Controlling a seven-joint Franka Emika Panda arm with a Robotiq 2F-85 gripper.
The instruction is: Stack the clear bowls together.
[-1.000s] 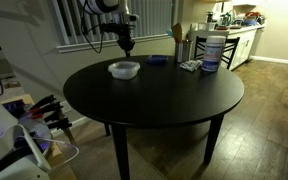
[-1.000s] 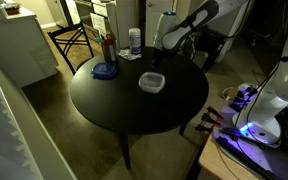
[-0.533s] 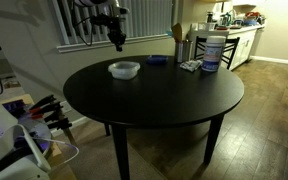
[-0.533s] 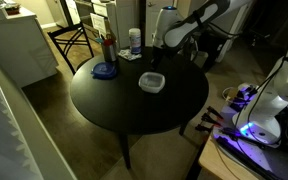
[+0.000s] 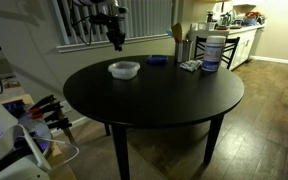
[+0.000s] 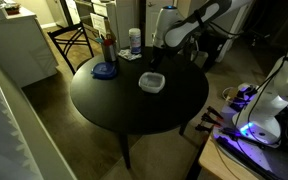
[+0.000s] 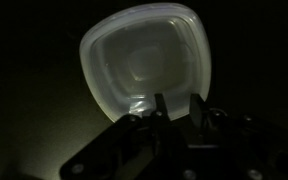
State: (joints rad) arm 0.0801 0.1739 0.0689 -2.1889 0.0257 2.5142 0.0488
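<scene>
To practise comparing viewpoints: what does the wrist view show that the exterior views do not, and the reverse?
Only the wrist view: the gripper with fingers apart, empty, above the clear bowls. Only the exterior views: the round table, white tub and blue disc. Both: the bowls and the gripper raised off them.

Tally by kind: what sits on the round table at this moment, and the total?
Clear bowl pile: 1 (bowls within cannot be counted)
Blue disc: 1
White tub with blue label: 1
Small pale item beside the tub: 1
Silver upright container: 1
Total: 5
</scene>
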